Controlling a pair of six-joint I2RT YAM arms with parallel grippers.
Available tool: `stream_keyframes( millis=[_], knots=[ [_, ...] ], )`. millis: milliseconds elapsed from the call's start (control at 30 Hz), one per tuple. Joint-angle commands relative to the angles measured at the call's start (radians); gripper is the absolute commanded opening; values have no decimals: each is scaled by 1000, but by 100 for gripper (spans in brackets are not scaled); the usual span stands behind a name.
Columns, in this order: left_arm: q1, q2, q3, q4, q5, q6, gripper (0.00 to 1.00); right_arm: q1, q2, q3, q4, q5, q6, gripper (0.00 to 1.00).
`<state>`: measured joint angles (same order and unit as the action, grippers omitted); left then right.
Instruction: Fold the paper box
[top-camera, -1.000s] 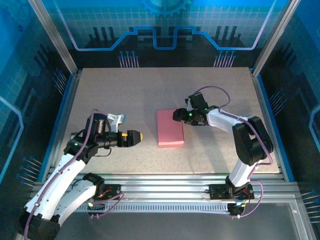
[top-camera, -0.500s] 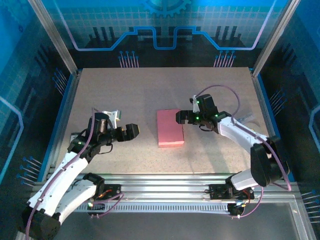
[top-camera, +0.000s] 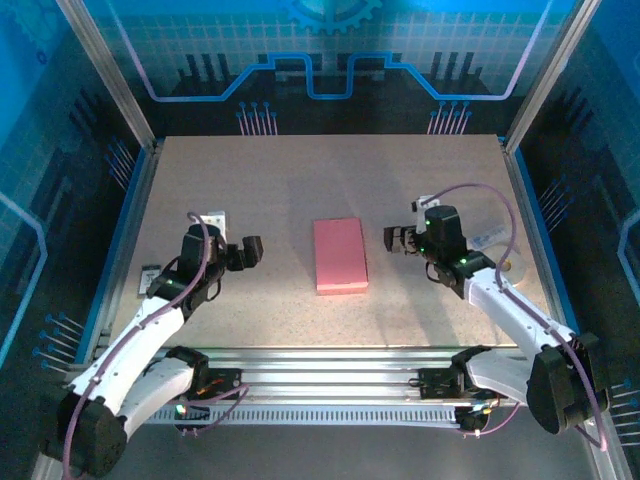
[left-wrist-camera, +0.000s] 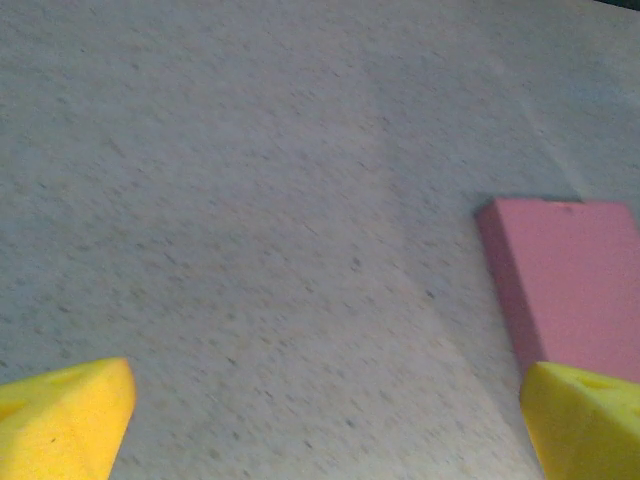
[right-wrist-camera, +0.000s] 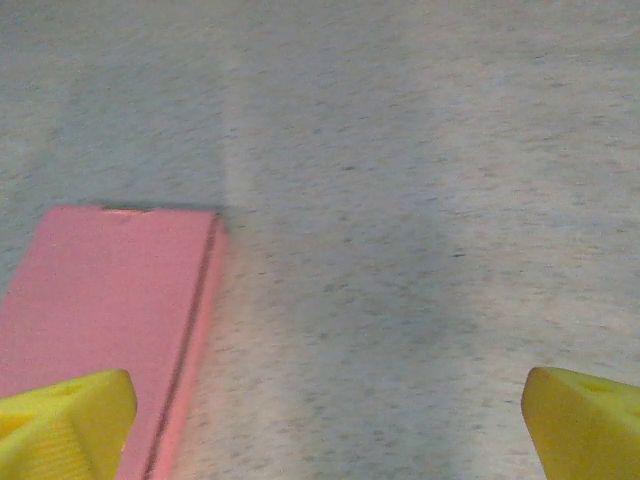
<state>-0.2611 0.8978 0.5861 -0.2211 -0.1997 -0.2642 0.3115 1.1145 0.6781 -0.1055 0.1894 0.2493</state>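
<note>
pink cardboard is lying flat in the middle of the speckled beige tabletop (top-camera: 300, 180): the paper box (top-camera: 340, 255) is sitting as a compact closed rectangle, with its long side running away from the arm bases. nothing is touching it.

the left arm (top-camera: 150, 320) is reaching in from the near left corner. the left jaws are hovering to the left of the paper box, well apart from it and pointing toward it. in the left wrist view the yellow fingertips (left-wrist-camera: 65, 415) are standing wide apart at the two lower corners, with bare tabletop (left-wrist-camera: 250, 200) between them. the paper box (left-wrist-camera: 565, 270) is showing at the right there, its near end passing behind the right-hand fingertip.

the right arm (top-camera: 510, 310) is stretching in from the near right. the right jaws are hanging just to the right of the paper box, near it but not touching. in the right wrist view the yellow fingertips (right-wrist-camera: 585, 425) are also spread wide and gripping nothing. the paper box (right-wrist-camera: 100, 290) is lying at the lower left there.

a small white item (top-camera: 212, 218) is sitting on the tabletop to the left of the left arm.
</note>
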Motion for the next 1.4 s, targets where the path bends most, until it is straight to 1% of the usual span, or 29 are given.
stream_keyframes(
  millis=[0,100,200,367,500,533,667,767,800,833,900,933,1000,1033,1067,1200,1233,1367],
  knots=[
    [23,52,-54,198,-119,111,99,-58,-34,-36,85,45,-40,100],
    [40,120,-101,352,-148,183,99,-87,-45,-82,152,75,-64,100],
    [72,199,-123,467,-141,233,99,-121,-28,-113,218,78,-98,100],
    [127,343,-181,756,-67,275,99,-164,67,-130,337,59,-153,100],
    [149,459,-217,969,-44,320,99,-174,162,-132,460,84,-203,100],
    [151,472,-214,982,-41,328,99,-178,180,-130,482,78,-216,100],
    [201,543,-209,1053,84,314,99,-192,243,-161,623,35,-245,100],
    [225,644,-228,1178,121,301,99,-195,286,-191,733,25,-270,100],
    [231,661,-227,1202,133,304,99,-201,293,-197,745,15,-267,100],
    [239,640,-206,1116,158,296,99,-217,305,-208,766,-20,-258,100],
    [265,651,-202,1137,196,276,99,-247,334,-246,853,-123,-257,100],
    [270,644,-195,1105,201,270,99,-253,360,-267,914,-159,-260,100],
    [277,649,-197,1124,212,265,99,-253,426,-306,1048,-171,-264,100],
    [277,644,-197,1113,209,266,99,-255,425,-310,1054,-162,-259,100],
    [277,648,-197,1119,208,266,99,-258,411,-288,986,-140,-250,100],
    [276,648,-198,1123,207,267,99,-252,426,-289,1016,-91,-245,100],
    [277,648,-197,1120,209,266,99,-250,420,-282,987,-95,-247,100],
    [276,648,-197,1121,209,267,99,-248,425,-278,987,-138,-264,100]
  ],
)
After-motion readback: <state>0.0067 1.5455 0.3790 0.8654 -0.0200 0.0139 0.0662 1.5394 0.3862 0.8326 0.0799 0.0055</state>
